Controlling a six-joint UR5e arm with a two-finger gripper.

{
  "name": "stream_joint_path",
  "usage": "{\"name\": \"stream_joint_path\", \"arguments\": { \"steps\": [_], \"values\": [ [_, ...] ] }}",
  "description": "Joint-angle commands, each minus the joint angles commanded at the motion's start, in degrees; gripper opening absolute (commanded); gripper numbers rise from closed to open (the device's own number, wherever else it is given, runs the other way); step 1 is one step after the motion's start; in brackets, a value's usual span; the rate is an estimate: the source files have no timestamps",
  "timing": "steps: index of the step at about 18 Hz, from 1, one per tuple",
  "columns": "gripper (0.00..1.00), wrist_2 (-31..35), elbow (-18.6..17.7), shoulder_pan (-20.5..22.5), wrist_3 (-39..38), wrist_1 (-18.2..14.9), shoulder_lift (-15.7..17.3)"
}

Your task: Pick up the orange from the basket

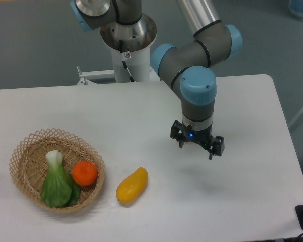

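High frontal view over table

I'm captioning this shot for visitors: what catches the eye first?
The grey-and-blue arm dominates, its end effector hanging empty and open over the white table. At lower left, the wicker basket holds a bright orange beside a green vegetable; a yellow mango lies just outside.

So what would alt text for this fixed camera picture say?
A robot arm's end effector hangs above a white table, right of a wicker basket holding an orange and a leafy green vegetable. A yellow mango-shaped fruit lies between.
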Motion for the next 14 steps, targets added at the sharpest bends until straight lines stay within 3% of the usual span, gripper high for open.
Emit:
{"name": "stream_joint_path", "arguments": {
  "steps": [14],
  "values": [
    [1.00, -0.96, -0.88, -1.14, -2.46, -0.44, 0.44]
  ]
}}
